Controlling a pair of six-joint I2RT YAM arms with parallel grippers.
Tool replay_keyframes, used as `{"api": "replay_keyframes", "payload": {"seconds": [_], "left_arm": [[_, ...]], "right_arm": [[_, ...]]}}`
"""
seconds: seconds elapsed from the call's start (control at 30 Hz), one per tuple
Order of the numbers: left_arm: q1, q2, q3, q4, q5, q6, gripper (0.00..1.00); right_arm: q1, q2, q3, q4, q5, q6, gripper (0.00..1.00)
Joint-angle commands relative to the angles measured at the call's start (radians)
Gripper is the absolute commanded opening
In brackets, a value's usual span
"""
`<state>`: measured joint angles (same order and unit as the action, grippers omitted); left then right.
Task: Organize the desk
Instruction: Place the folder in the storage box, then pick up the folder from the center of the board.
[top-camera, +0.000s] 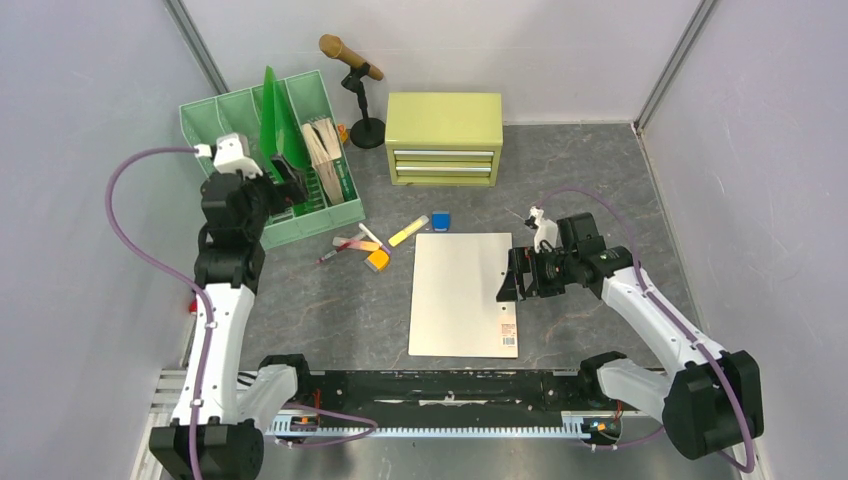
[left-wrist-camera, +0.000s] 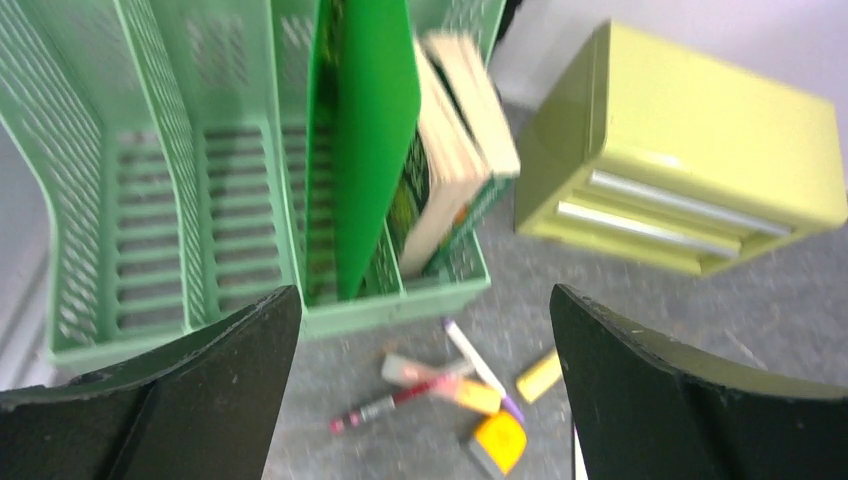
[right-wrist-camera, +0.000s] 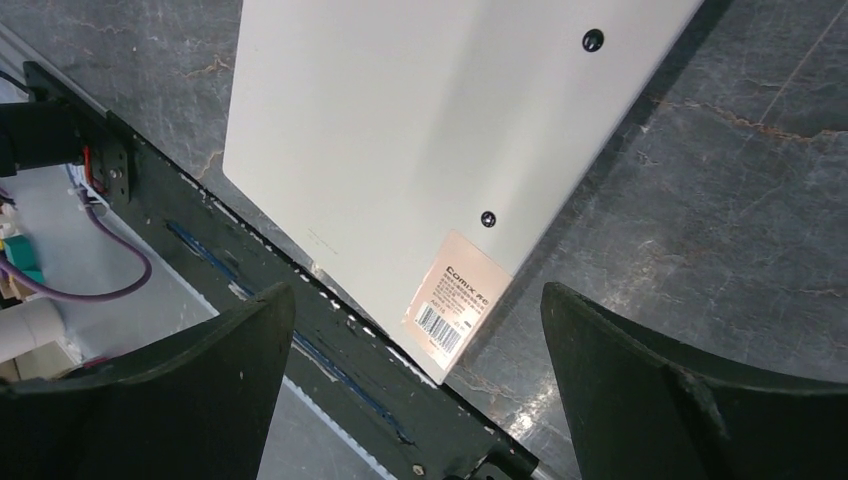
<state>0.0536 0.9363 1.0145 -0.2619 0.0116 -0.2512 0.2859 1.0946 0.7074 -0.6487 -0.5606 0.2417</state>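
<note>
The dark grey desk (top-camera: 330, 310) holds a white flat folder (top-camera: 464, 293) with a barcode label at its near right corner. My right gripper (top-camera: 514, 277) is open and empty, hovering over the folder's right edge; in the right wrist view (right-wrist-camera: 416, 290) the label (right-wrist-camera: 455, 300) lies between the fingers. My left gripper (top-camera: 288, 182) is open and empty above the near end of the green file organizer (top-camera: 225, 120). A green folder (left-wrist-camera: 365, 130) and books (left-wrist-camera: 455, 150) stand in the organizer. Loose pens (left-wrist-camera: 420, 385), a yellow highlighter (top-camera: 407, 232) and an orange-topped block (left-wrist-camera: 497, 442) lie on the desk.
A yellow-green two-drawer cabinet (top-camera: 444, 137) stands at the back centre. A microphone on a stand (top-camera: 352, 60) is left of it. A small blue item (top-camera: 440, 221) lies by the folder's far edge. Pale walls enclose the desk. A black rail (top-camera: 450, 385) runs along the near edge.
</note>
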Motion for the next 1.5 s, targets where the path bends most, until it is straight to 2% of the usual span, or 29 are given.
{"api": "replay_keyframes", "payload": {"seconds": [0.0, 0.3, 0.53, 0.8, 0.87, 0.97, 1.2, 1.33, 1.47], "left_arm": [[-0.002, -0.074, -0.113, -0.076, 0.068, -0.11, 1.0], [-0.003, -0.158, -0.303, -0.25, 0.099, -0.244, 1.0], [-0.003, -0.198, -0.41, -0.348, 0.146, -0.429, 1.0], [-0.004, -0.146, -0.527, -0.226, 0.399, -0.621, 1.0], [-0.018, -0.126, -0.556, -0.217, 0.41, -0.645, 1.0], [-0.056, -0.11, -0.593, -0.198, 0.406, -0.657, 1.0], [-0.242, -0.05, -0.656, -0.041, 0.403, -0.737, 1.0], [-0.361, 0.04, -0.631, -0.007, 0.364, -0.744, 1.0], [-0.433, 0.107, -0.616, 0.033, 0.328, -0.761, 1.0]], "right_arm": [[-0.002, -0.039, -0.012, 0.018, 0.062, -0.02, 0.99], [-0.002, -0.042, -0.079, 0.033, 0.097, -0.034, 0.99], [-0.002, -0.028, -0.154, 0.076, 0.102, -0.027, 0.99], [-0.002, 0.012, -0.252, 0.164, 0.052, 0.023, 0.99], [-0.002, 0.034, -0.275, 0.188, 0.035, 0.036, 0.99], [-0.002, 0.056, -0.311, 0.217, 0.011, 0.05, 0.99], [-0.004, 0.074, -0.324, 0.241, 0.037, 0.057, 0.99], [-0.005, 0.077, -0.315, 0.235, 0.062, 0.054, 0.99], [-0.005, 0.066, -0.284, 0.205, 0.133, 0.043, 0.99]]}}
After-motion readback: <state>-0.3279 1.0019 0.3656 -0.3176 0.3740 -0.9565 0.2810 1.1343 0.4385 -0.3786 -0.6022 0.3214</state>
